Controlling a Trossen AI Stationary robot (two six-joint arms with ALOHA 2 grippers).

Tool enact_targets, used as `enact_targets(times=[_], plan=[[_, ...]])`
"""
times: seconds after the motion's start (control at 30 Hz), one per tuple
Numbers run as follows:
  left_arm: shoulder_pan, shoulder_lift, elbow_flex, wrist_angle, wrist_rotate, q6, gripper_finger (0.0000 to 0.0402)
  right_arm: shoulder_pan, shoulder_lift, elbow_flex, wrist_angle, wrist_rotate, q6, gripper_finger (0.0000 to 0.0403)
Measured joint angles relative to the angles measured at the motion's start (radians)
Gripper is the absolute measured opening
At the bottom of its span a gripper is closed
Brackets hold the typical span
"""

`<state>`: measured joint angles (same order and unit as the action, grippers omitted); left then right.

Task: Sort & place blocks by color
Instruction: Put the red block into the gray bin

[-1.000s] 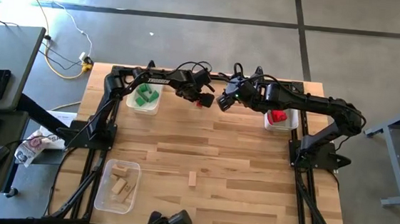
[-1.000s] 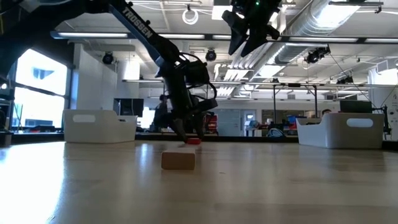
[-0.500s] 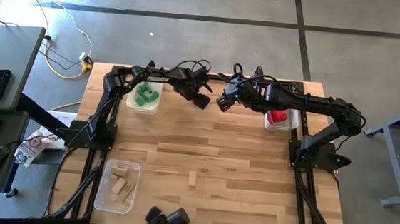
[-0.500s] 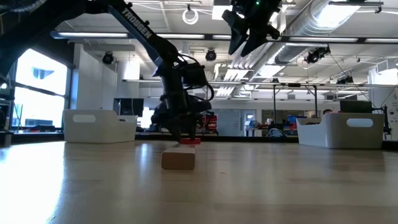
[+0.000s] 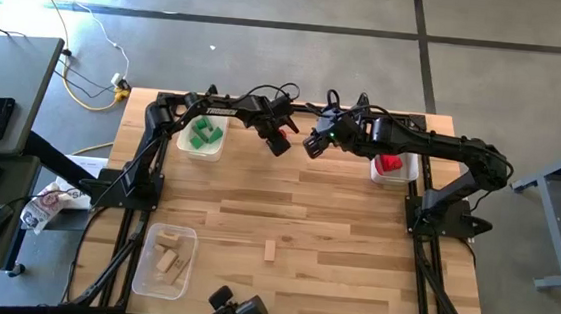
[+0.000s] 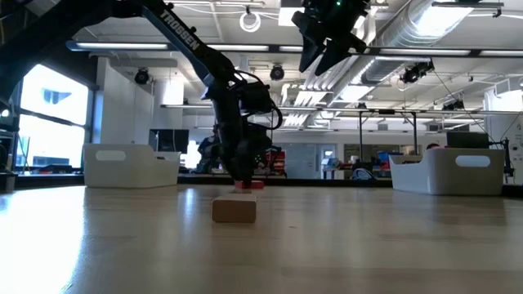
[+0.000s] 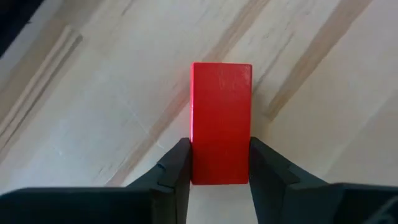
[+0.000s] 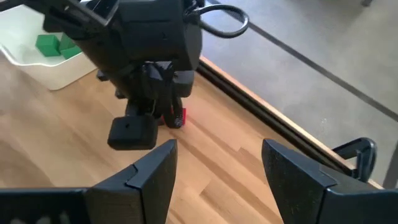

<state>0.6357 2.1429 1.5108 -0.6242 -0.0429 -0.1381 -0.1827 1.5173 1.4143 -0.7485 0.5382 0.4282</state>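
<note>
Red block (image 7: 221, 121) sits clamped between left tool (image 7: 219, 163) fingers.

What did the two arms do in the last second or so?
The left claw shifted a little, low at the red block at the far side of the table and closed its fingers on both of its sides; the block still lies on the wood. The right claw stayed open in the air beside it. The plain wooden block and the bins did not move.
</note>
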Motion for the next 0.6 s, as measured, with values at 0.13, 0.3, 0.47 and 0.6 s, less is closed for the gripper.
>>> enact_targets(times=[0.13,0.3,0.47,0.6], plan=[[-0.013,-0.001,0.000,-0.009,0.013,0.037,0.0098,0.000,0.000,0.000,0.000,-0.034,-0.016,0.0222],[-0.023,-0.014,-0.002,-0.036,0.141,0.064,0.0099,0.000,0.000,0.000,0.000,-0.086,-0.053,0.0222],[-0.035,-0.035,-0.001,-0.038,0.185,0.090,0.0099,0.000,0.000,0.000,-0.003,-0.164,-0.091,0.0222],[-0.042,-0.041,-0.002,-0.066,0.185,0.098,0.0100,0.000,0.000,0.000,-0.007,-0.246,-0.109,0.0222]])
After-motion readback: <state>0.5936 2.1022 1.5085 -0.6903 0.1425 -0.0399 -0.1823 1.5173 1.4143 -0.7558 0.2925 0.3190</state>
